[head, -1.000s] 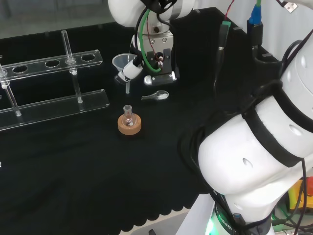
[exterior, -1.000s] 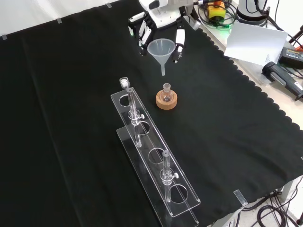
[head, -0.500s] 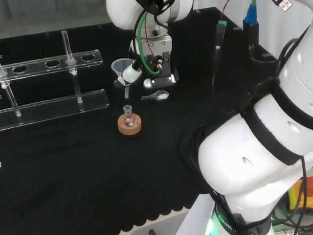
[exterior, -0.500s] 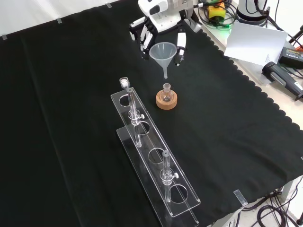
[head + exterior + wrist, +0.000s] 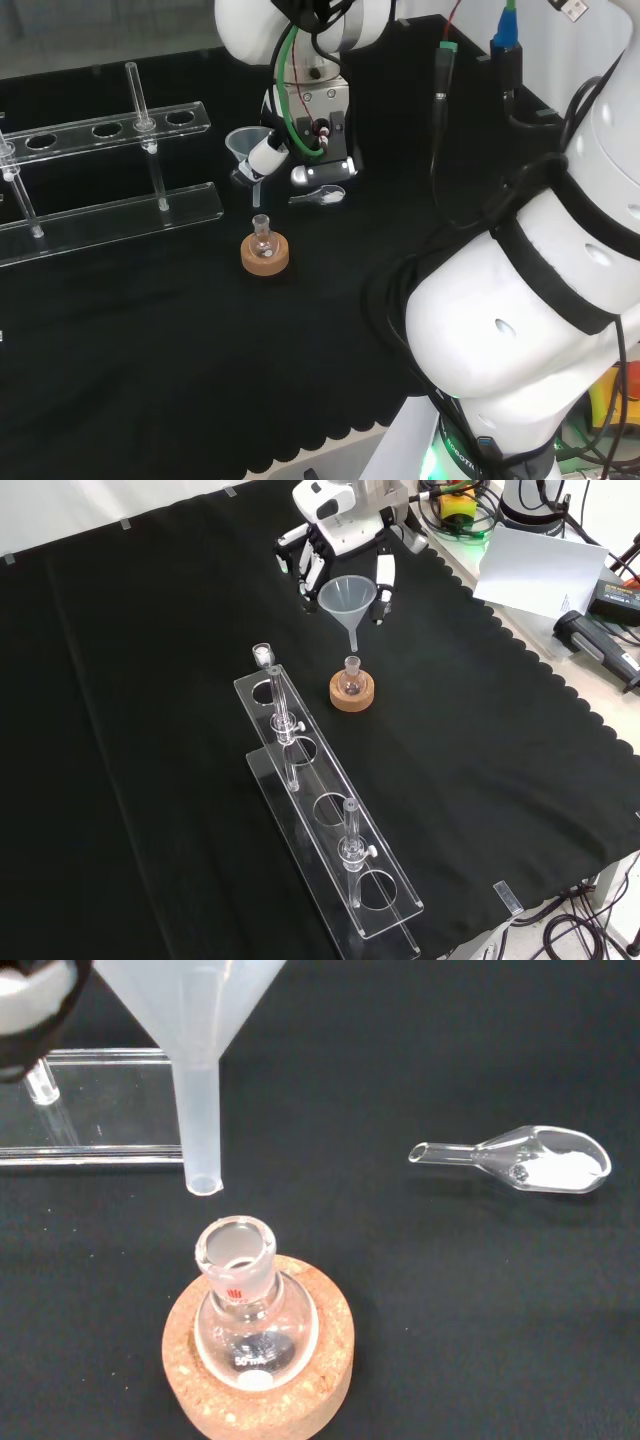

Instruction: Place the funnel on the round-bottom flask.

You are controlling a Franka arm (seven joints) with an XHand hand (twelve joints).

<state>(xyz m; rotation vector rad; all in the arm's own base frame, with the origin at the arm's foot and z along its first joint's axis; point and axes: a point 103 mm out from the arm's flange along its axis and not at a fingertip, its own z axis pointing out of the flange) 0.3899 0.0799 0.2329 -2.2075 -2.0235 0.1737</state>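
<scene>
So the hand [image 5: 340, 555] has its fingers curled around the funnel [image 5: 348, 597], holding it by the cone up in the air, stem pointing down. The stem tip sits just above the round-bottom flask [image 5: 351, 679], a touch off its open neck, not in it. Flask stands upright in its cork ring [image 5: 352, 695]. A small glass scoop [image 5: 530, 1159] with white powder lies nearby on the cloth [image 5: 150, 730].
</scene>
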